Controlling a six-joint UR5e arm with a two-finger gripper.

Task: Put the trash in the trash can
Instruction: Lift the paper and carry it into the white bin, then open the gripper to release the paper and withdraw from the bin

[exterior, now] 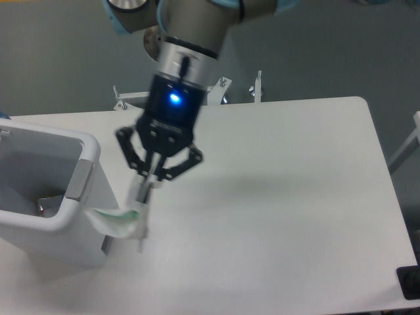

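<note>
One crumpled white carton (118, 221) clamped in jaws, lifted beside one white trash can (49, 226).

Carton (118, 220) under the gripper (149, 186), just right of the trash can (77, 223) on the table (295, 197).

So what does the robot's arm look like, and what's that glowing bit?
The arm is a thick grey tube with light blue caps at its joints. Lower down it turns into a black wrist with a silver band, and a small blue light glows there. The gripper at the end is black, with angled metal links like a spider's legs and two thin fingers.
</note>
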